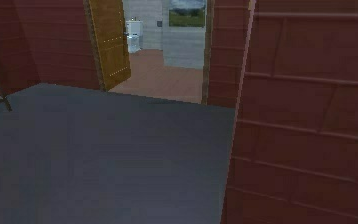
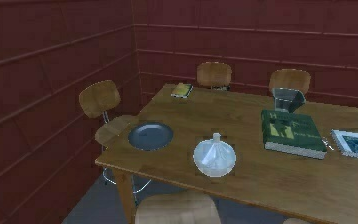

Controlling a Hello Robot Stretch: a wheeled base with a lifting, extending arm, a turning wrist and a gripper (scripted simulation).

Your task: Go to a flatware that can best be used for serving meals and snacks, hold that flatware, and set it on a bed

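Note:
In the arm side view a round grey-blue plate [image 2: 150, 134] lies flat near the left end of a wooden table [image 2: 237, 180], close to the edge. A pale, see-through vessel with a narrow neck [image 2: 215, 157] stands just right of the plate, near the table's front edge.
On the table also lie a green book [image 2: 292, 132], a small yellowish thing [image 2: 181, 90] and a dark boxy object [image 2: 288, 99]. Wooden chairs [image 2: 105, 100] [image 2: 214, 73] ring the table. The forward view has dark floor, a red wall [image 1: 307, 120] and an open door [image 1: 109, 42] to a tiled room with a toilet [image 1: 135, 35].

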